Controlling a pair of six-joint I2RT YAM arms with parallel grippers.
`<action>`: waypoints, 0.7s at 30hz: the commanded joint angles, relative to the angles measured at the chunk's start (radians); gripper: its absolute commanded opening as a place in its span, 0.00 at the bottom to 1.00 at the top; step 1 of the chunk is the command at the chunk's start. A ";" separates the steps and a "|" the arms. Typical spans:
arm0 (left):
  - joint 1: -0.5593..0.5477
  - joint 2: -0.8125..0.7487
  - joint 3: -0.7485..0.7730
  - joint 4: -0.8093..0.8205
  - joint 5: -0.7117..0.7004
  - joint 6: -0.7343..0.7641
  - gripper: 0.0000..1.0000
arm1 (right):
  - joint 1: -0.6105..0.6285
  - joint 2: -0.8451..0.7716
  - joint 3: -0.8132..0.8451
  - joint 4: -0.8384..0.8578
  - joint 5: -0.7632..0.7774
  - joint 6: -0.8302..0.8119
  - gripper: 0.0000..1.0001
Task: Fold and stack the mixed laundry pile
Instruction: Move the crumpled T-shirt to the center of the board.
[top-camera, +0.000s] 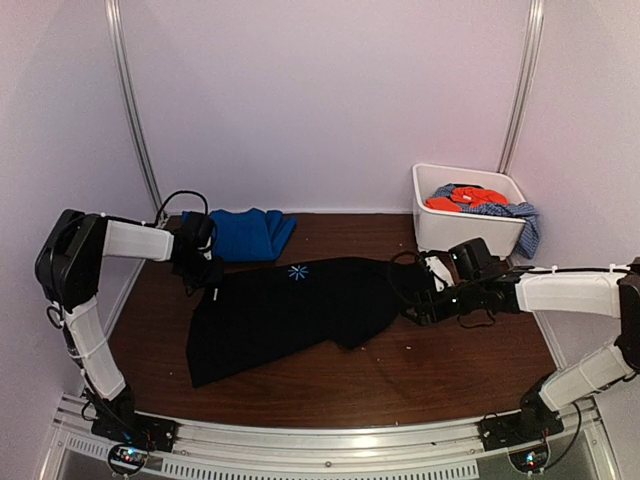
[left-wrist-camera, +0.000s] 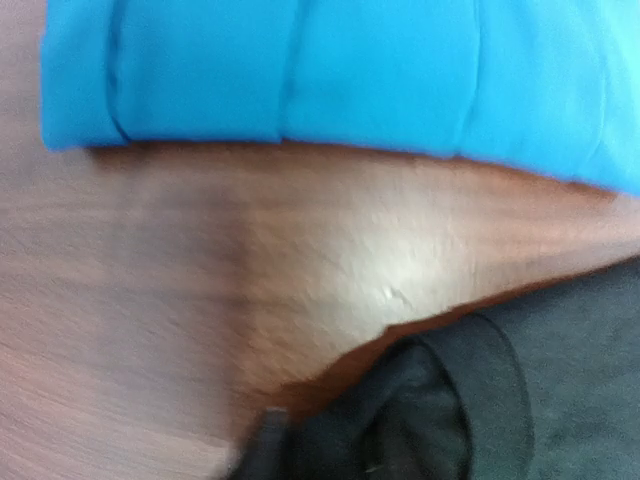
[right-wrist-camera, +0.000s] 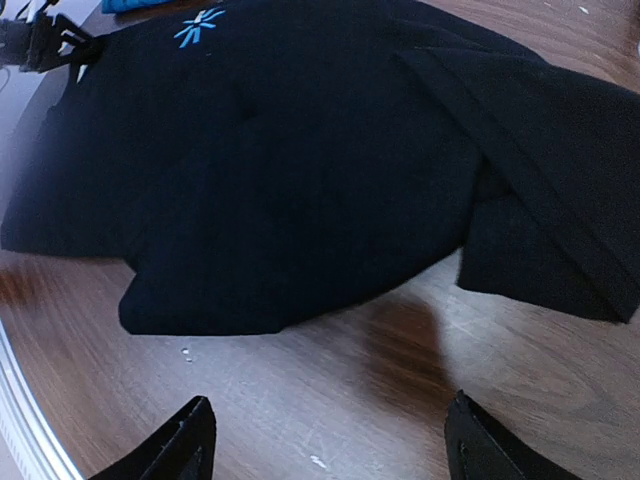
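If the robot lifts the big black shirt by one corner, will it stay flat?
Probably not. The black shirt lies limp with creases and a folded-over flap, so it would likely droop. It spreads wide across the table, so the far end may drag.

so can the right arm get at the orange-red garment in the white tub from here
Probably yes. The tub is open on top, just behind the right gripper, whose jaws are open and empty. The orange-red garment lies uncovered on top; the arm need only clear the near wall.
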 joint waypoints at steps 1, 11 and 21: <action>-0.006 -0.135 -0.057 0.008 0.071 0.013 0.54 | 0.114 0.015 0.023 0.070 0.039 0.002 0.80; -0.011 -0.588 -0.448 -0.049 0.172 -0.109 0.72 | 0.401 0.314 0.285 -0.001 0.255 -0.015 0.85; -0.174 -0.724 -0.589 -0.156 0.136 -0.317 0.78 | 0.501 0.596 0.514 -0.209 0.556 -0.021 0.80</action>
